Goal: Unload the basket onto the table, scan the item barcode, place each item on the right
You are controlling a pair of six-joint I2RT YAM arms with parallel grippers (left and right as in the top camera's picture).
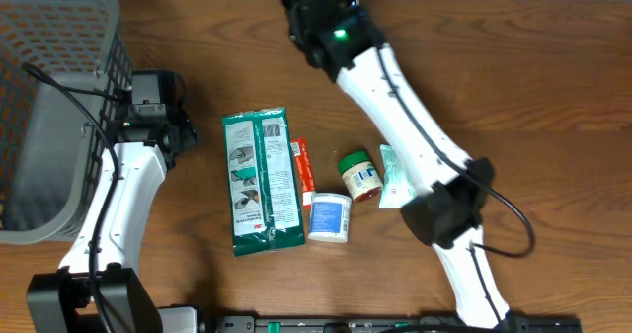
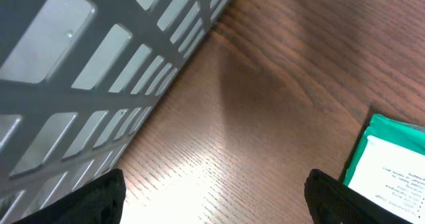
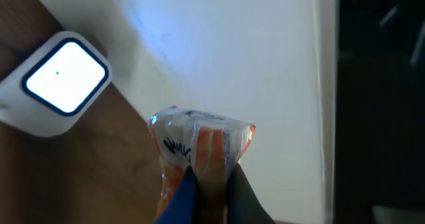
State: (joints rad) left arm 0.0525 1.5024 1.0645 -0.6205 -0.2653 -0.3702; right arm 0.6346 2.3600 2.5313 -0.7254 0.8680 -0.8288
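One grey basket (image 1: 69,22), green-lidded jar (image 1: 359,175) well apart

A wooden table (image 1: 553,86) bears a grey basket (image 1: 59,37), green packet (image 1: 261,180), red tube (image 1: 301,165), white tub (image 1: 329,217), green-lidded jar (image 1: 359,174) and pale sachet (image 1: 393,178).
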